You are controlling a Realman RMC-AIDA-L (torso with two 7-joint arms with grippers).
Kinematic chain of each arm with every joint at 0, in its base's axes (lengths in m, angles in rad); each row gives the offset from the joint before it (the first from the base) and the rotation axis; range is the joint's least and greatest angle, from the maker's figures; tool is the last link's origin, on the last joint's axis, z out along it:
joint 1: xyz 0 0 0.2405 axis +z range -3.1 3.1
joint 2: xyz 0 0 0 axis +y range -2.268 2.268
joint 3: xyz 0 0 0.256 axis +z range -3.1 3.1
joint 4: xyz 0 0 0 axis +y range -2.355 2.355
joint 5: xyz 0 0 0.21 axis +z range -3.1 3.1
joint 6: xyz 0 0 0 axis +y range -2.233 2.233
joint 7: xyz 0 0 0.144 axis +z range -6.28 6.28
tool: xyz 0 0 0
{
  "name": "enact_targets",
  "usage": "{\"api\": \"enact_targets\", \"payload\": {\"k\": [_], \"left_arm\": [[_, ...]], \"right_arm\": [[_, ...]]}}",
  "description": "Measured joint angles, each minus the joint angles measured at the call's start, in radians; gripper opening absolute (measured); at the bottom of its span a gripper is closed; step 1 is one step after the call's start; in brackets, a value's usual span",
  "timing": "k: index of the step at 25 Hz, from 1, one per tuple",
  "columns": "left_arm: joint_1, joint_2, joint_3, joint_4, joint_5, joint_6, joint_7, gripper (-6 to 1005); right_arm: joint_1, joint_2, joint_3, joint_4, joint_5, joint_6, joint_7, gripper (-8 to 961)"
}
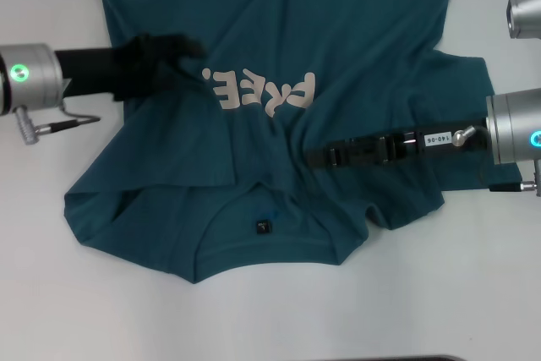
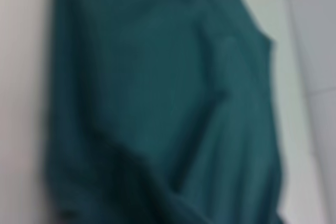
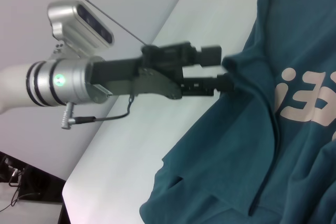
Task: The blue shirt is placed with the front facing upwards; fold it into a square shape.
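The blue shirt [image 1: 338, 40] lies front up on the white table [image 1: 59, 293], with its collar and small dark neck tag [image 1: 264, 226] toward me and the pale lettering [image 1: 262, 90] across the middle. My left gripper [image 1: 190, 50] reaches in from the left and is shut on a raised pinch of the shirt beside the lettering. The right wrist view shows the left gripper [image 3: 227, 80] with cloth peaked at its tips on the shirt [image 3: 294, 171]. My right gripper [image 1: 314, 157] lies low over the shirt's middle, open above fabric where creases gather. The left wrist view holds teal shirt cloth [image 2: 157, 103] with white table beside it.
Bare white table [image 3: 157, 129] surrounds the shirt on the left, right and near sides. The table's near edge shows as a dark strip [image 1: 380, 358]. Beyond the table's left edge, cables lie on the floor [image 3: 16, 179].
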Motion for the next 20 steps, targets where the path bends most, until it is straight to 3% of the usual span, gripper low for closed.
{"api": "enact_targets", "payload": {"k": [5,13,20], "left_arm": [[-0.002,0.018,-0.004,0.027,-0.145,0.1,0.074,783],[0.047,0.045,-0.006,0.026,-0.164,0.104,0.078,783],[0.137,0.078,-0.064,0.018,-0.22,0.306,0.308,784]], "right_arm": [[-0.001,-0.001,0.0,0.002,0.0,0.003,0.0,909],[-0.001,-0.001,0.0,0.003,0.0,0.007,0.0,909],[-0.005,-0.001,0.027,-0.001,0.003,0.006,-0.006,908]]}}
